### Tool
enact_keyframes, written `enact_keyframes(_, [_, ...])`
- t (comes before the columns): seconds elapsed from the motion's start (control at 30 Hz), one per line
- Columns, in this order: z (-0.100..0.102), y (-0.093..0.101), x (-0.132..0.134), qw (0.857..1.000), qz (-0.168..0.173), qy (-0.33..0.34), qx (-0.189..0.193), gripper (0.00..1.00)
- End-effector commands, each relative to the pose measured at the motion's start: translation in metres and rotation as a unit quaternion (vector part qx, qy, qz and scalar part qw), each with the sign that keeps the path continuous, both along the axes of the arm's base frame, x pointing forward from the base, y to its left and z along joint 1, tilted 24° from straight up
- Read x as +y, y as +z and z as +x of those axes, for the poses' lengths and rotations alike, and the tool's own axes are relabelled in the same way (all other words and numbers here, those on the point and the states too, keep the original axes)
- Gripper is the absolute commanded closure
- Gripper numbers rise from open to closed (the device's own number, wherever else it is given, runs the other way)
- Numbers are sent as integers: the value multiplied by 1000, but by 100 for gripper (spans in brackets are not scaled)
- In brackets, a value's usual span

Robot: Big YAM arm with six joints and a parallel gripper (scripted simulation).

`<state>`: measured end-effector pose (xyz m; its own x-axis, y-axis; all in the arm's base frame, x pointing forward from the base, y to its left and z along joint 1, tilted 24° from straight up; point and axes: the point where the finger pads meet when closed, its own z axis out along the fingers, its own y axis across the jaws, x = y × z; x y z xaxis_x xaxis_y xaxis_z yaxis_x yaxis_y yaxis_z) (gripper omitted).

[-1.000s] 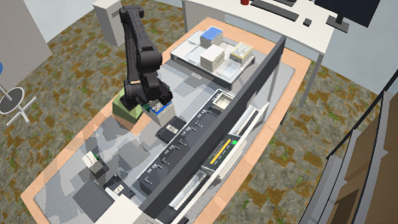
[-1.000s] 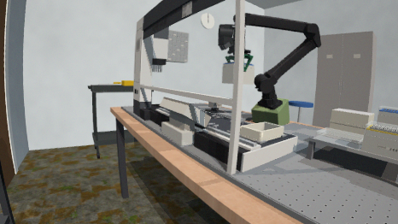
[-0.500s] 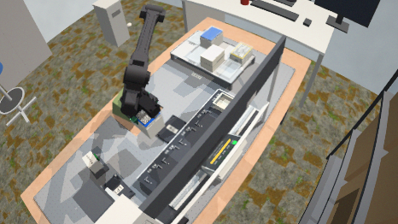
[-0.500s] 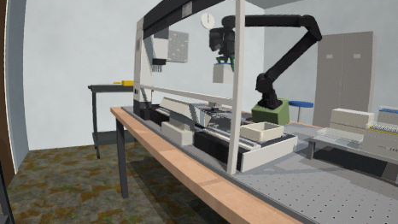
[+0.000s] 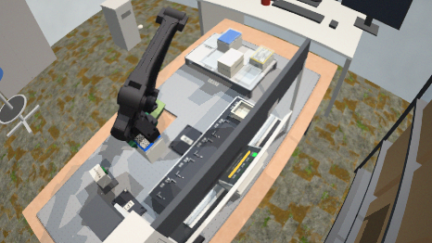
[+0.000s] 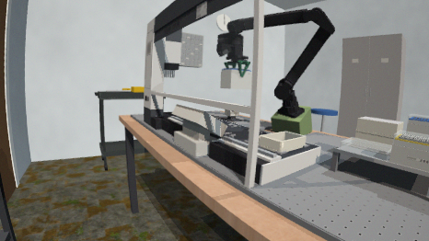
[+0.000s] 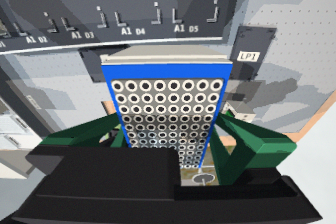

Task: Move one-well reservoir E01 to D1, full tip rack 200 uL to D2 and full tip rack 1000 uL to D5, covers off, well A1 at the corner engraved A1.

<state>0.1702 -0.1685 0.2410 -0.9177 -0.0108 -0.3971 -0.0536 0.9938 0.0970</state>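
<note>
My gripper [image 5: 145, 140] [image 6: 236, 67] [image 7: 167, 111] is shut on a blue tip rack [image 5: 151, 149] [image 6: 235, 79] [image 7: 167, 107] and holds it level, high above the table in front of the deck. The rack has no cover, and pale tip rings fill all the rows I can see. In the wrist view the bracket labels D1 to D5 run along the top, with D5 [image 7: 186, 29] just beyond the rack's far right corner. An open cream reservoir [image 5: 242, 108] [image 6: 282, 139] sits at the D1 end of the deck. The near rows of the rack are hidden by the gripper body.
The SHELF [image 5: 200, 60] [image 6: 365, 144] holds a blue-topped rack [image 5: 230, 38], a white block [image 5: 230, 61] and a covered rack [image 5: 261, 57]. A dark pad labelled LP1 [image 7: 254, 42] lies right of the rack. The gantry beam [image 5: 260, 107] and its post [image 6: 254, 87] border the deck. The arm base [image 6: 291, 121] is green.
</note>
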Motion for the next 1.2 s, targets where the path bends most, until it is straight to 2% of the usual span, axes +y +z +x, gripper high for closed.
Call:
enact_keyframes(0.0, [7,25,-21,999,-41,16,-22,100])
enact_keyframes(0.4, [11,20,-83,999,-42,16,-19,100])
enact_keyframes(0.53, [12,20,-83,999,-41,17,-18,100])
enact_keyframes(0.57, [9,4,-59,999,-17,29,-9,100])
enact_keyframes(0.67, [11,25,-75,999,-45,21,-20,100])
enact_keyframes(0.73, [10,20,-74,999,-43,20,-19,100])
enact_keyframes(0.77, [21,27,-77,999,-45,19,-22,100])
enact_keyframes(0.8, [27,24,-79,999,-37,19,-18,100])
enact_keyframes(1.03, [60,39,-75,999,-37,18,-20,100])
enact_keyframes(1.1, [60,39,-75,999,-37,18,-20,100])
enact_keyframes(1.17, [69,43,-74,999,-36,18,-21,100])
